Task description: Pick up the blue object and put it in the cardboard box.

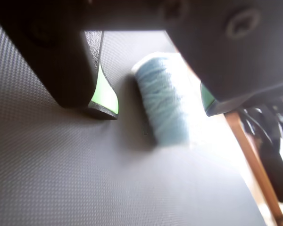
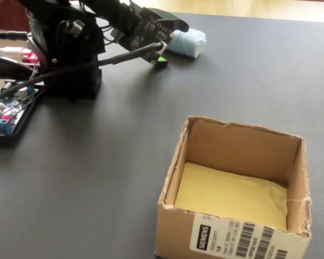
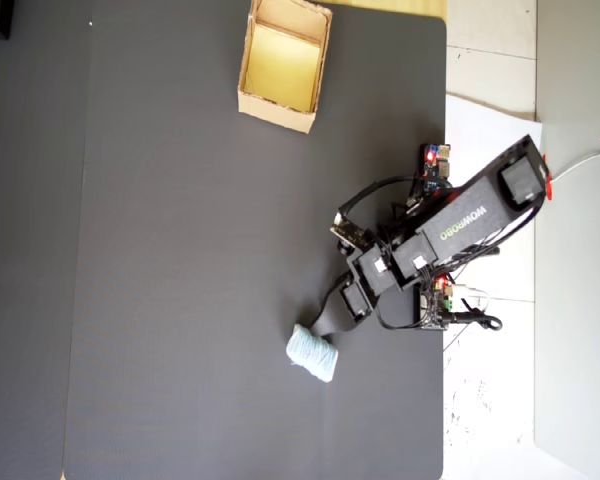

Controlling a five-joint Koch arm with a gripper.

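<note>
Hand (image 1: 158, 110) spread wide, straddling the blue object (image 1: 162, 101) lying on the mat (image 1: 85, 179).

Hobby electronics setup, likely a home room. Desk (image 3: 180, 300) covered by a dark textured mat; pale tiled floor (image 3: 490, 60) visible past its edge in the overhead view. Bare circuit boards (image 2: 5, 116) with a lit red LED and loose cables (image 2: 5, 59) sit by the arm's base (image 2: 70, 59). Reused cardboard box (image 2: 232, 243) carries a Siemens barcode label. Daylight-like glare.

pale blue object (image 1: 162, 103) lies sideways on the mat, cardboard box (image 2: 227, 148) open, empty.
</note>
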